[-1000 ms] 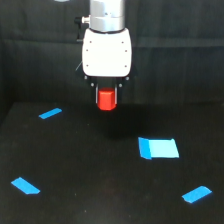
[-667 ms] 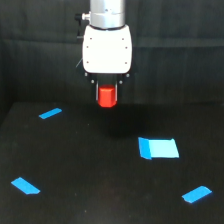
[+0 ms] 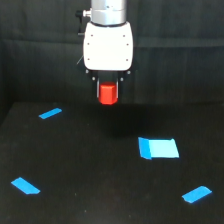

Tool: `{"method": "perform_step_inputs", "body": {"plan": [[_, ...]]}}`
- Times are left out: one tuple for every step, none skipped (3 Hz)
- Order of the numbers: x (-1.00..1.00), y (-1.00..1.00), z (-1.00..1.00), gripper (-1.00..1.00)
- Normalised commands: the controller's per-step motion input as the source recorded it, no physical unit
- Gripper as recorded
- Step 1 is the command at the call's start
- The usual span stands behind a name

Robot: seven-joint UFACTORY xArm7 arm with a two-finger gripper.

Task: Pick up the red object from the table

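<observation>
A: Item one, the red object (image 3: 107,94). Location?

B: Off the table (image 3: 100,170). It sits between the two dark fingers of the gripper (image 3: 108,93), under the white arm head (image 3: 108,46), in the far half of the scene, a little left of centre. Below it is only black backdrop and black surface; nothing visibly touches its underside.

A: Gripper condition?

B: Fingers drawn in against the object's left and right sides, pinching it. The object is narrower than the white housing above.

A: Item two, surroundings.

B: Four blue tape marks on the table. A small strip (image 3: 50,113) far left, a larger rectangle (image 3: 158,148) right of centre, a strip (image 3: 25,185) near left, a strip (image 3: 197,193) near right. All lie well apart from the object.

A: Step in hand?

B: By my reading, the lift. The grasp looks made and the object appears clear of the surface.

A: Next move requires?

B: Probably only a steady hold and a firm pinch. The piece is stubby, so a slack grip could let it slip out downward.
</observation>
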Motion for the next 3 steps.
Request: {"method": "perform_step_inputs", "body": {"plan": [[0.02, 0.06, 0.06, -0.96], [0.00, -0.04, 0.12, -0.91], [0.05, -0.11, 0.14, -0.99]]}}
